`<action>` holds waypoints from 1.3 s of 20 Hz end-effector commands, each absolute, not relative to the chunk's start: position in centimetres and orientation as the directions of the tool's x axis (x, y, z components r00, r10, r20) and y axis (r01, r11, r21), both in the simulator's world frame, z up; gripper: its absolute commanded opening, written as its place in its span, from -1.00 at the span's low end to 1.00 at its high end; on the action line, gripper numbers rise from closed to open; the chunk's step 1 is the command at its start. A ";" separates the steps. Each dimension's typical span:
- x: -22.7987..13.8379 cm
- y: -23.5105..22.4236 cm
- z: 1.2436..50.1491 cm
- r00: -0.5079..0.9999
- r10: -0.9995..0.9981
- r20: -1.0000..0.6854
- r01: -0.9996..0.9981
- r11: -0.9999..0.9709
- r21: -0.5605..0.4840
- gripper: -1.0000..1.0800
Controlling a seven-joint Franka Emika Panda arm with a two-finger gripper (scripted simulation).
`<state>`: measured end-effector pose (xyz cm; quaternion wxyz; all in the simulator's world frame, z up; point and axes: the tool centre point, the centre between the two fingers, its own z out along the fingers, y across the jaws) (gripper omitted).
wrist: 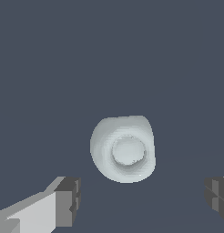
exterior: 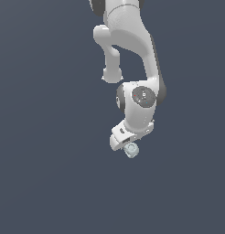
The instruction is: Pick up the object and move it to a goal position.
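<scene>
The object [wrist: 124, 148] is a small, pale grey-blue lump, matte and softly faceted, with a rounded outline and a raised ring framing a smooth disc on its face. In the wrist view it sits between the two dark, blocky fingertips [wrist: 68, 200] of the gripper [wrist: 141, 202], clear of both; the jaws stand wide apart. In the exterior view the object [exterior: 131, 149] is right at the glossy white gripper's fingertips, against a plain slate-blue backdrop [exterior: 50, 183].

White glossy arm [exterior: 132, 41] with rounded links, dark grey bands at the joints, round grey joint cap [exterior: 144, 97] with tiny markings, white fingers [wrist: 36, 211] with dark grey blocky tips
</scene>
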<state>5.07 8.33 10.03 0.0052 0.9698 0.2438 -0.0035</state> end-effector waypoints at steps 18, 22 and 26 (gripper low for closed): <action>5.5 10.0 5.5 0.843 0.537 0.000 0.537 -0.843 0.000 0.92; 5.5 10.0 4.1 0.842 0.539 0.000 0.539 -0.842 0.000 0.92; 5.7 10.0 4.0 0.842 0.539 0.000 0.539 -0.842 0.000 0.92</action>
